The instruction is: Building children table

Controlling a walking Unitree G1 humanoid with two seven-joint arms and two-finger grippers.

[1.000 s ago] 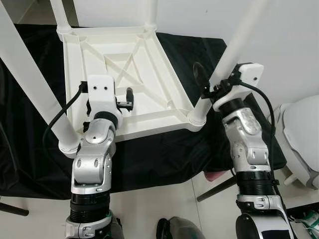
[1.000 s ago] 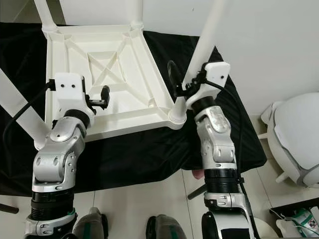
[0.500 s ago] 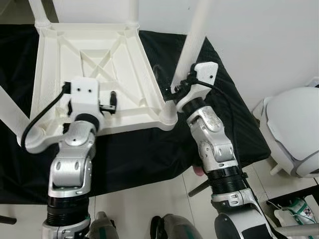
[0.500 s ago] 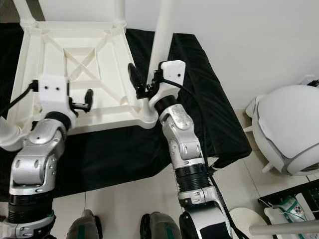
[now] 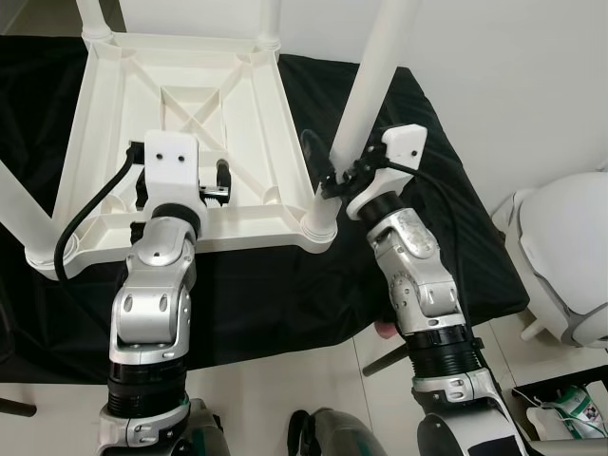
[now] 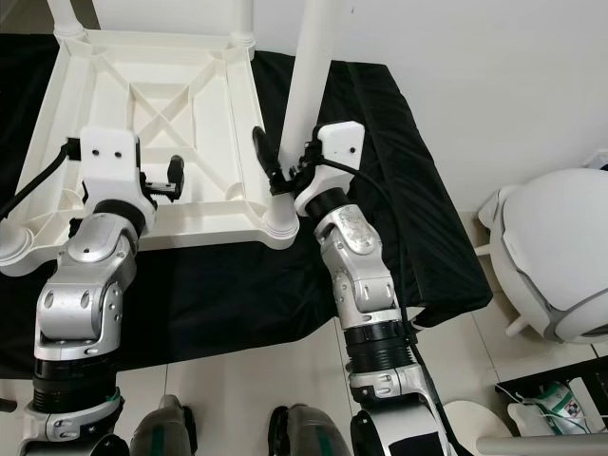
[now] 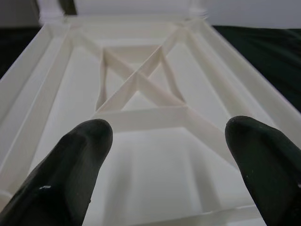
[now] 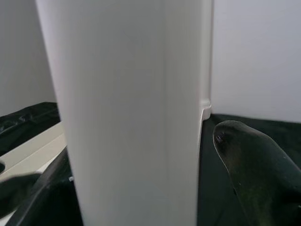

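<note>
On the black-draped surface (image 5: 285,285) the white ribbed plastic tabletop (image 5: 180,142) lies underside up, right hand (image 6: 285,169) open around the white round leg (image 5: 366,104) at the near-right corner socket, left hand (image 5: 214,185) spread above the ribs; leg-seating step, next probably push down.

You could not see the tops of the table legs (image 5: 380,66); the upper edge cut them off. Near the right gripper (image 5: 323,171), the leg hid one finger (image 8: 28,193) almost fully. The white rounded object (image 5: 570,256) beside the right arm was cut by the edge, so you could not identify it.
</note>
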